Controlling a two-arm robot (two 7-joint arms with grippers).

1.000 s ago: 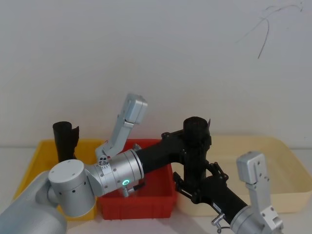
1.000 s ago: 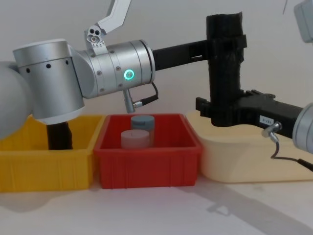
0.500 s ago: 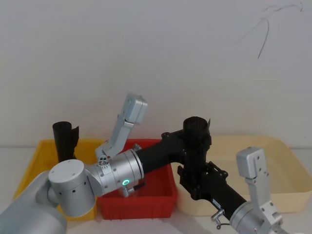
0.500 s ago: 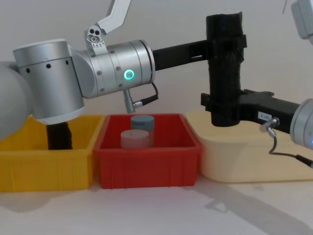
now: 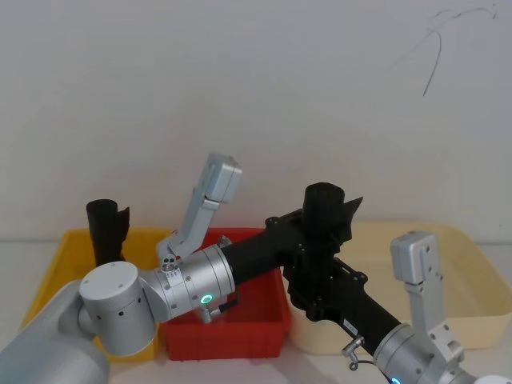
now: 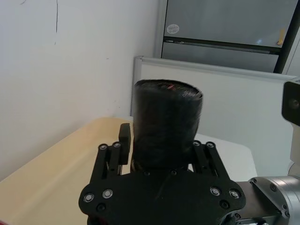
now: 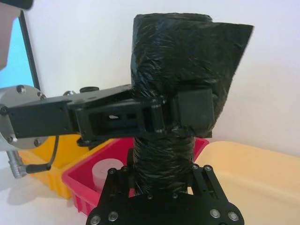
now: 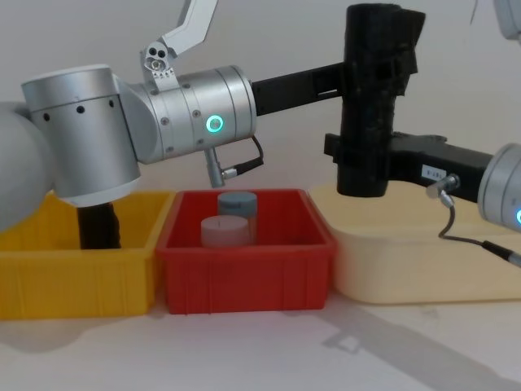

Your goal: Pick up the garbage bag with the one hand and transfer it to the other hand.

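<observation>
The garbage bag, a tall black crinkly roll, hangs in the air over the gap between the red bin and the cream tray. It leans slightly, and a loose flap sticks out at its top. My right gripper, with a white label, is shut on the bag's lower part. My left gripper reaches in from the left at the bag's upper part. Its fingers flank the roll and stand open. In the left wrist view the bag rises between that gripper's fingers.
Below stands a red bin holding a grey cylinder and a blue-grey one. To the left, a yellow bin holds another black roll with a notched top. The cream tray lies on the right.
My right gripper has closed on the bag's lower part and lifted it a little. The bag has slid up, tilted, and a flap has sprung out at its top. The left arm stayed still.
</observation>
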